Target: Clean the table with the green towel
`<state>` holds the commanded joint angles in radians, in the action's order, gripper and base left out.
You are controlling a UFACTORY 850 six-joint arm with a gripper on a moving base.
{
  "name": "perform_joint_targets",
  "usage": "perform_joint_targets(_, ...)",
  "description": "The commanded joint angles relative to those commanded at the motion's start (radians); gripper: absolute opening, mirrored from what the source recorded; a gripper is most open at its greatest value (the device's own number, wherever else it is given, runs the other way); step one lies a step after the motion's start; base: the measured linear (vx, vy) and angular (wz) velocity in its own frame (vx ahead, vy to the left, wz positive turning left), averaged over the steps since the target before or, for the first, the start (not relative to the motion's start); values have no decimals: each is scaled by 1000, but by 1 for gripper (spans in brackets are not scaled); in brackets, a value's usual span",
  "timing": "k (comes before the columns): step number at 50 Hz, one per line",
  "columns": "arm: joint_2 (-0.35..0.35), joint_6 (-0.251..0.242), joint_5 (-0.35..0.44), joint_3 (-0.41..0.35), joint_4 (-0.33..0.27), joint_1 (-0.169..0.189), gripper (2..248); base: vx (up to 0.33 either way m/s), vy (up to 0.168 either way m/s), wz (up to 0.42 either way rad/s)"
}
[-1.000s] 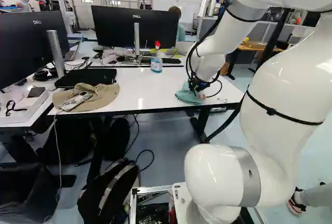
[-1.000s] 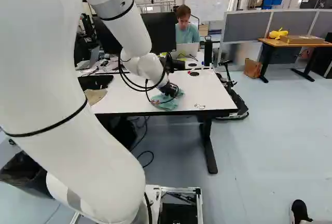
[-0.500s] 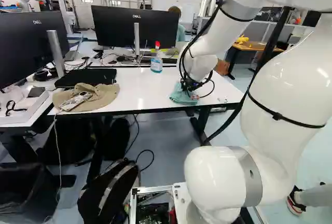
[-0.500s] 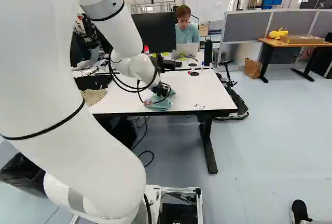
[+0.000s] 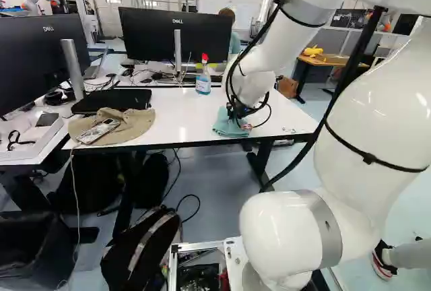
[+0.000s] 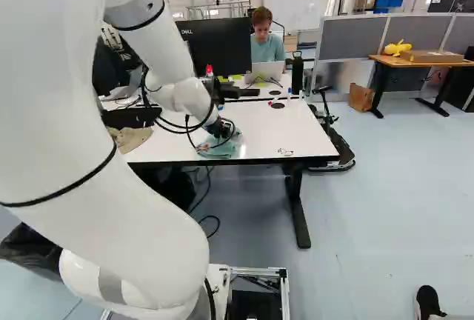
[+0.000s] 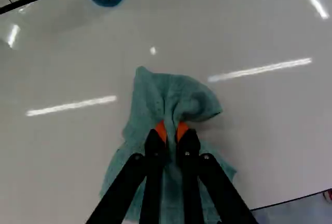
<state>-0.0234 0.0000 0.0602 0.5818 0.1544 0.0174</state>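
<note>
Wrist view: hand (image 6: 219,129) clenched on the green towel (image 7: 148,102), tabletop (image 7: 270,110) between it and what looks like an edge (image 7: 290,200).

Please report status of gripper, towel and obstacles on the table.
Gripper shut on green towel. Towel bunched on white table. Spray bottle and cap stand in wiping area, likely obstacles.

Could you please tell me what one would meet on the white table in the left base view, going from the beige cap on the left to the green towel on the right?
Beige cap → spray bottle with a red top → green towel, gripped by the pincer.
</note>
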Motion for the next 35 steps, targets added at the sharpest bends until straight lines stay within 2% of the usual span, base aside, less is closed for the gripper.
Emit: perform_joint_targets(35, -109, 0, 0, -33, 0, 0, 42, 0, 0, 0)
